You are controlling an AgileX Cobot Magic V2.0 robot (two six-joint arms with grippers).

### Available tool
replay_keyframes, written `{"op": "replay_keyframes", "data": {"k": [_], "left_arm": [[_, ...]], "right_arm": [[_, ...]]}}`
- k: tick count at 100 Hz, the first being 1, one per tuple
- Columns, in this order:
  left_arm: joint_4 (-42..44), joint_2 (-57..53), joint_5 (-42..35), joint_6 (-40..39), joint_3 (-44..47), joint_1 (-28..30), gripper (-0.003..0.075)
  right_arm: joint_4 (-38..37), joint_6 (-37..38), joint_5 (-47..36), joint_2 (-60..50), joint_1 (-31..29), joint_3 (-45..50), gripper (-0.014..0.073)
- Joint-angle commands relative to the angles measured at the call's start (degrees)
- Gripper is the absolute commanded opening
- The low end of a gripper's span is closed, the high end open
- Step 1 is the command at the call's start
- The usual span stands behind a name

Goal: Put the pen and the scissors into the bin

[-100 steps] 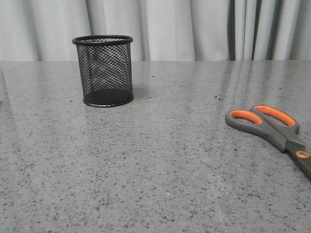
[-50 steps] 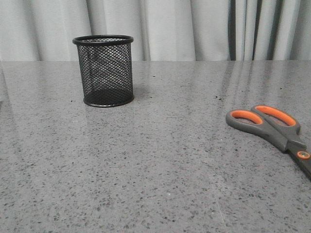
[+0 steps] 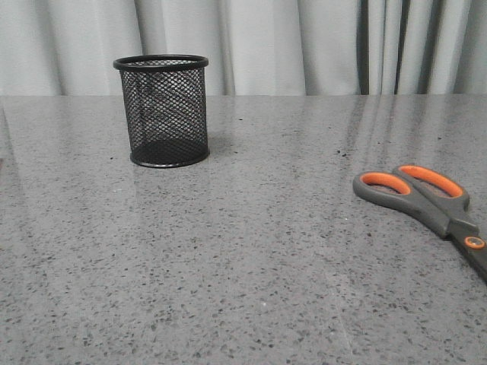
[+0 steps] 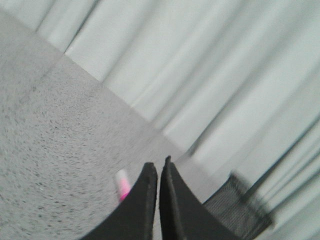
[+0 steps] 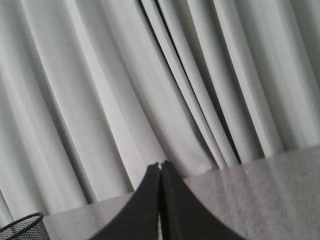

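Nothing on the bench [image 3: 251, 258] has moved since the earlier front frames: bin and scissors lie where they were, and only a faint reddish tint has appeared at the far left edge, too slight to identify.

Front view: the bin [image 3: 161, 110] stands upright toward the back left. The scissors [image 3: 426, 201] lie flat at the right, well apart from it, handles pointing toward the middle and blades running off the right edge. Grey curtains [image 3: 304, 46] hang behind. Neither arm shows here.

Left wrist view: the left end effector [image 4: 159, 167] has its fingers pressed together, with nothing between them. Just beyond the tips lies the pen [image 4: 122, 184] on the bench, pale cap away from the camera, partly hidden by one finger. The bin [image 4: 240, 207] appears blurred off to one side.

Right wrist view: the right end effector [image 5: 160, 165] is closed on nothing, held above the bench and aimed at the curtains. The bin's rim [image 5: 22, 227] peeks in at a corner.
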Motion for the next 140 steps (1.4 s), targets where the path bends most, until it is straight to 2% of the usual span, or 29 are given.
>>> {"op": "replay_keyframes", "data": {"k": [1, 12, 17, 23, 29, 32, 42, 52, 64, 71, 91, 107, 140], "left_arm": [[-10.0, -1.9, -5.2, -0.5, 2.4, 0.1, -0.0018], [-8.0, -1.8, -2.3, 0.5, 0.1, 0.1, 0.0018], [-3.6, -1.2, 0.4, 1.8, -2.2, 0.1, 0.0085], [2.4, 0.4, 3.3, 2.3, -5.9, 0.1, 0.0210], [5.7, 3.6, 5.3, 2.3, -9.4, 0.1, 0.0325], [6.4, 5.7, 6.5, 2.3, -11.8, 0.1, 0.0351], [10.4, 16.0, 13.6, 2.3, -19.3, 0.1, 0.0330], [16.0, 30.2, 23.6, 2.3, -28.3, 0.3, 0.0298], [17.6, 45.0, 32.1, 1.0, -38.6, 0.3, 0.0294], [20.1, 52.0, 36.5, -2.7, -44.2, 0.3, 0.0294], [39.2, 67.0, 50.3, -15.7, -57.0, 0.3, 0.0294], [40.9, 73.5, 51.6, -17.9, -61.1, 0.3, 0.0294], [40.9, 82.0, 52.2, -22.4, -61.8, -1.3, 0.0294]], "right_arm": [[1.5, 5.9, -0.1, -1.0, -0.3, -0.3, -0.0070], [1.5, 8.3, 0.4, -0.8, -0.3, -2.4, -0.0070], [1.5, 8.3, 3.8, -0.1, -0.3, -4.4, -0.0066], [1.1, 8.3, 10.7, 2.0, 0.3, -7.6, -0.0051], [-2.4, 8.2, 15.7, 4.7, 1.7, -11.1, 0.0007], [-4.4, 8.2, 16.9, 6.4, 2.5, -12.5, 0.0046], [-7.1, 8.1, 20.1, 13.2, 6.1, -17.4, 0.0205], [-7.1, 8.1, 24.2, 20.0, 9.4, -21.4, 0.0293], [-7.1, 8.1, 24.9, 26.6, 13.6, -23.9, 0.0302], [-7.1, 8.1, 24.8, 29.0, 15.8, -24.2, 0.0302], [-7.1, 8.1, 24.8, 30.8, 20.0, -24.3, 0.0302], [-7.1, 8.1, 24.7, 30.8, 20.2, -24.3, 0.0301], [-7.1, 8.1, 25.0, 30.8, 20.2, -24.3, 0.0298]]}}
